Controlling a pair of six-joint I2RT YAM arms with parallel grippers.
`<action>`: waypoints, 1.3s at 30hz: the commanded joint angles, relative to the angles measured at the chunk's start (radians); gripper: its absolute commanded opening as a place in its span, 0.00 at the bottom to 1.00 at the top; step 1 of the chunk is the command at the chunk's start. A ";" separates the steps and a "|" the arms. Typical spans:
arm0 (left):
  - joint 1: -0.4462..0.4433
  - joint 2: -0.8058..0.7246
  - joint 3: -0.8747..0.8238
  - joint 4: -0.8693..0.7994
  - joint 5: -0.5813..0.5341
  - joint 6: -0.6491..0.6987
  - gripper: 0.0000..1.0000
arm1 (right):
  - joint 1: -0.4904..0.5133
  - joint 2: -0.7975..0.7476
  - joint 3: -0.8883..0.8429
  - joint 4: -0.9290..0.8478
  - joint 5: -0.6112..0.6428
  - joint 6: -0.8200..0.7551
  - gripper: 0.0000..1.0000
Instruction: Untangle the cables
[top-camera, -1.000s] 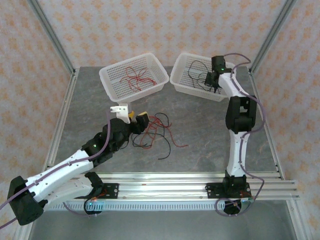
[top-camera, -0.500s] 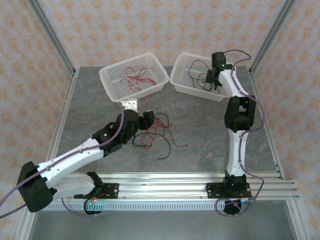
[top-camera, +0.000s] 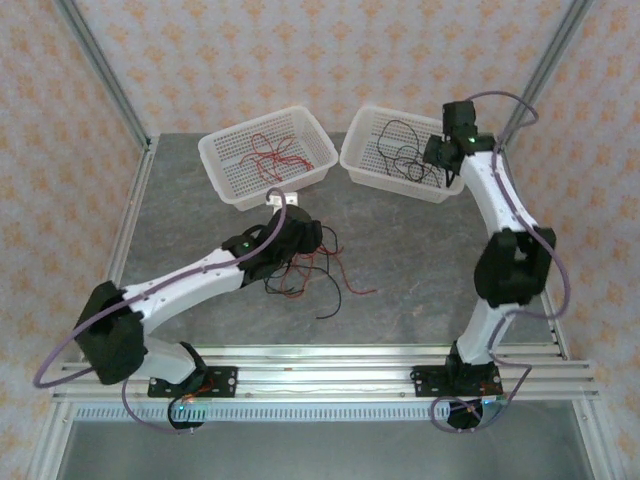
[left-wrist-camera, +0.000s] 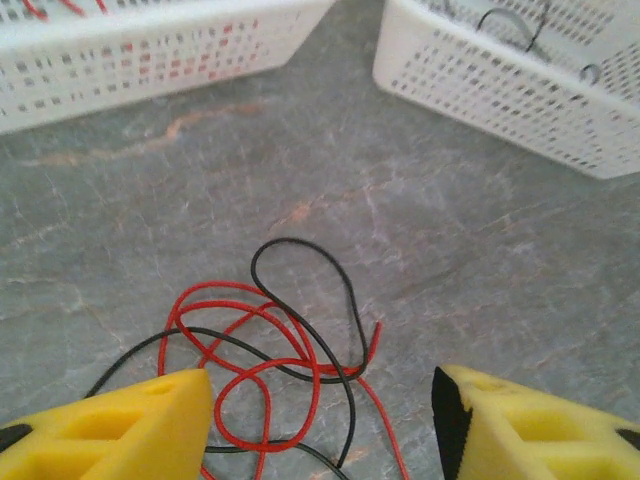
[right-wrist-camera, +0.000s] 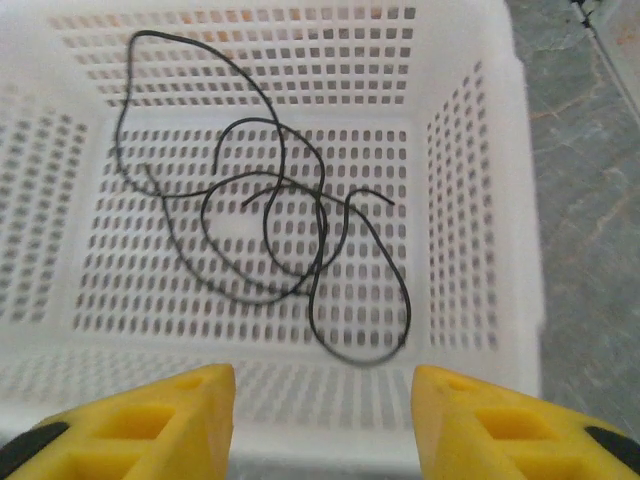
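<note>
1. Firstly, from the top camera: on the grey stone-like table, a loose tangle of thin red and black cables, lying about the middle, in front of two white perforated plastic baskets. Inside the left basket, thin curly red cables; inside the right basket, thin black cables. Left gripper high over the tangle, right gripper above the right basket. Not possible to tell from this height how the fingers stand.
2. Next, from the left wrist camera: left gripper with its yellow fingers well apart, clamped on nothing. Beyond them, flat on the table, several red loops crossed by a black loop. The left finger does not touch the black strand below it. Both baskets further back, at the top edge.
3. Lastly, from the right wrist camera: right gripper also with yellow fingers apart and nothing between them, hanging over the near wall of the right basket. On the basket floor, black cables curled and crossing one another, apart from the fingers.
</note>
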 joint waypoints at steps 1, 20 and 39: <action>0.042 0.065 0.025 -0.009 0.084 -0.053 0.58 | 0.039 -0.157 -0.174 0.081 -0.006 0.022 0.48; 0.129 0.332 0.116 0.135 0.201 -0.123 0.61 | 0.081 -0.514 -0.624 0.167 -0.096 0.060 0.48; 0.141 0.385 0.195 0.160 0.184 -0.083 0.00 | 0.087 -0.712 -0.895 0.333 -0.412 0.255 0.44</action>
